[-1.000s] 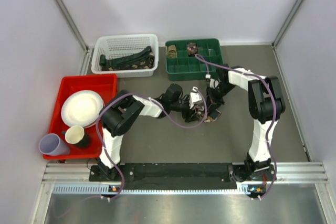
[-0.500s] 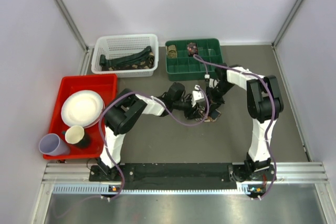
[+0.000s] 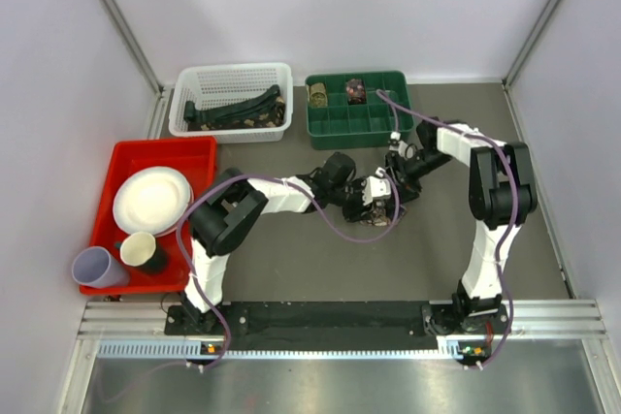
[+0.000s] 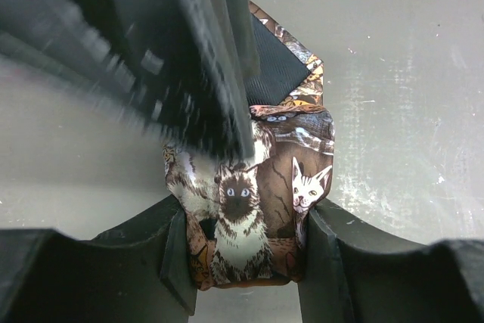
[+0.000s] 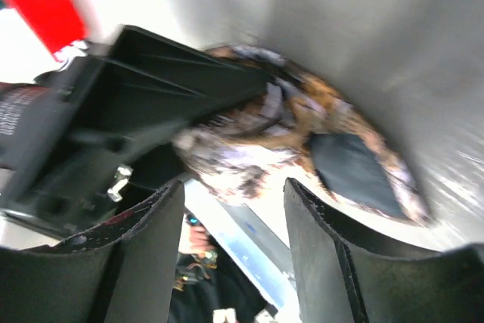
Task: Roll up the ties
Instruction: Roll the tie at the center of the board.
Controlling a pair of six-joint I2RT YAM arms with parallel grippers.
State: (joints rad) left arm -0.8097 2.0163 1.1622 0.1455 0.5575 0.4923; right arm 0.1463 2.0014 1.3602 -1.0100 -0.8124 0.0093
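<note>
A brown cat-print tie [image 4: 249, 209], rolled into a small coil, rests on the grey table with its dark tail end [image 4: 276, 73] sticking out behind. My left gripper [image 4: 246, 262] is shut on the coil, one finger pressing each side. From above, the coil [image 3: 378, 214] sits mid-table in the left gripper [image 3: 370, 203]. My right gripper [image 3: 397, 181] hovers just behind it, open, and its blurred finger [image 4: 189, 58] crosses the left wrist view. In the right wrist view the right gripper [image 5: 234, 240] holds nothing, and the coil [image 5: 249, 141] lies beyond its tips.
A white basket [image 3: 231, 79] at the back left holds unrolled dark ties [image 3: 233, 109]. A green divided tray [image 3: 359, 123] beside it holds two coils [image 3: 356, 91]. A red tray [image 3: 165, 152] on the left carries a plate and cups.
My right gripper has opened and risen a little. The left gripper has closed on the coil.
</note>
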